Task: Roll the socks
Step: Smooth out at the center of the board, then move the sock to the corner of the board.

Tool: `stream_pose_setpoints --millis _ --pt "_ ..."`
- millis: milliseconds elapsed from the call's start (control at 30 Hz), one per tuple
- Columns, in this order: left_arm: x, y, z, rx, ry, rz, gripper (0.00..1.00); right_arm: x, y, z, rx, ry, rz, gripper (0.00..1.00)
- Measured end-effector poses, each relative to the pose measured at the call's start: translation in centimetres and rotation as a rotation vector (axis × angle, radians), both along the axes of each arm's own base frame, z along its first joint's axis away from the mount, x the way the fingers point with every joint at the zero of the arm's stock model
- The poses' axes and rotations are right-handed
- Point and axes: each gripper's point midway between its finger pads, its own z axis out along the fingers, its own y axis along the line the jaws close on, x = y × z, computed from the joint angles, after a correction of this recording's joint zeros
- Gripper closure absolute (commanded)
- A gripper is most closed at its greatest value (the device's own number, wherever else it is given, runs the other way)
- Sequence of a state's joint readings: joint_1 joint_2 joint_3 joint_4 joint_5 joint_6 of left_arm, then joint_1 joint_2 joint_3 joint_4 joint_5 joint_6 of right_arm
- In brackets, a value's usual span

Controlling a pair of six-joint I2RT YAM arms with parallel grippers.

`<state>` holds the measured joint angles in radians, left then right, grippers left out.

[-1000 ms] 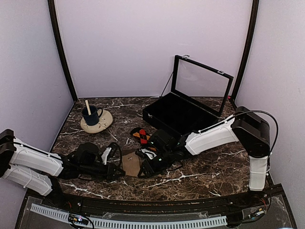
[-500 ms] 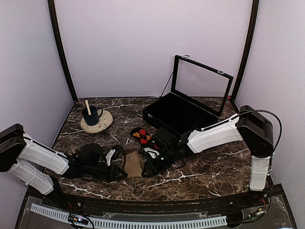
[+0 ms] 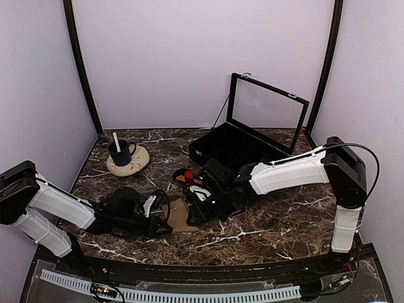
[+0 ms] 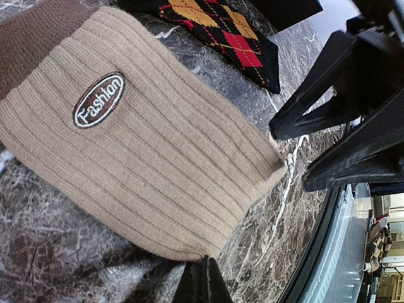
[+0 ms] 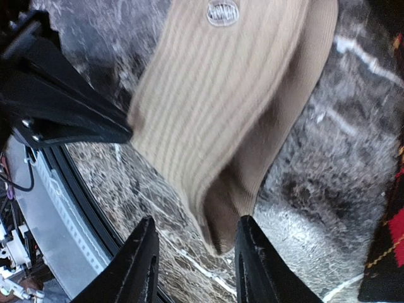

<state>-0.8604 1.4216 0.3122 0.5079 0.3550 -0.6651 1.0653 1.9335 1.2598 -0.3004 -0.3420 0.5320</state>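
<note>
The tan ribbed sock (image 3: 180, 215) lies flat near the table's front, between my two grippers. It fills the left wrist view (image 4: 145, 139), "Fashion" label up. My left gripper (image 4: 203, 281) is shut, its tips pinching the sock's near edge; it also shows in the top view (image 3: 162, 218). My right gripper (image 5: 196, 222) is open, its fingers (image 5: 142, 265) either side of the sock's open cuff (image 5: 237, 208), and shows in the top view (image 3: 193, 214). The black argyle sock (image 3: 186, 178) lies flat just behind, partly hidden by the right arm, and shows in the left wrist view (image 4: 227, 31).
A blue mug with a wooden stick stands on a cream saucer (image 3: 126, 165) at the back left. A black display case (image 3: 237, 151) with its glass lid (image 3: 268, 110) raised stands at the back right. The table's front rail (image 3: 189, 268) is close below the sock.
My left gripper is still at the tan sock's edge. My right arm has risen a little, its gripper still at the tan sock's cuff.
</note>
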Motion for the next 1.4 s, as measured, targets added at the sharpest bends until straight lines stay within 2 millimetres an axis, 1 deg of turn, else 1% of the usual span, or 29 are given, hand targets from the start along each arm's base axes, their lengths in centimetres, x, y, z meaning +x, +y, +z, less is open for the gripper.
stream_pose_setpoints --millis 133,267,333,433,500,633,700,767,867,933,1067,1167,1200,1300,1400 --pt "0.0 0.0 0.0 0.000 -0.001 0.001 1.00 1.0 0.3 1.6 0.014 -0.041 -0.013 0.63" --pt "0.1 0.0 0.0 0.002 -0.002 0.003 1.00 2.2 0.8 2.9 0.043 -0.066 -0.024 0.75" --pt "0.1 0.0 0.0 0.002 -0.002 0.004 1.00 2.7 1.1 3.6 0.059 -0.069 -0.028 0.83" --pt "0.1 0.0 0.0 0.002 -0.003 0.005 1.00 3.7 2.4 4.4 0.101 -0.070 -0.026 0.90" --pt "0.1 0.1 0.0 0.003 -0.004 0.007 1.00 4.3 3.6 4.5 0.134 -0.059 -0.022 0.94" --pt "0.2 0.1 0.0 0.005 -0.006 0.013 1.00 4.8 5.2 2.8 0.163 -0.003 -0.015 0.96" --pt "0.3 0.1 0.0 0.006 -0.006 0.016 1.00 4.8 5.9 1.4 0.167 0.039 -0.012 0.97" --pt "0.3 0.1 -0.1 0.007 -0.005 0.018 1.00 4.8 6.4 0.0 0.170 0.078 -0.014 0.97" --pt "0.3 0.1 0.0 0.007 -0.004 0.022 1.00 4.7 6.7 -1.6 0.174 0.122 -0.021 0.97" --pt "0.4 0.1 0.0 0.007 -0.005 0.023 1.00 4.8 6.8 -2.3 0.176 0.140 -0.028 0.98" --pt "0.7 -0.1 0.7 -0.004 -0.018 0.026 1.00 5.7 6.8 -2.9 0.204 0.148 -0.053 0.98" --pt "0.8 0.0 1.0 -0.004 -0.024 0.032 0.95 6.2 6.5 -3.3 0.235 0.151 -0.068 0.98" --pt "0.8 0.0 1.1 -0.003 -0.025 0.034 0.92 6.2 6.5 -3.4 0.250 0.150 -0.068 0.98" --pt "0.7 0.3 1.3 0.006 -0.027 0.041 0.77 6.1 6.4 -3.5 0.286 0.142 -0.072 0.98" --pt "0.7 0.7 1.6 0.015 -0.032 0.053 0.69 6.0 6.1 -3.5 0.315 0.134 -0.082 0.98"
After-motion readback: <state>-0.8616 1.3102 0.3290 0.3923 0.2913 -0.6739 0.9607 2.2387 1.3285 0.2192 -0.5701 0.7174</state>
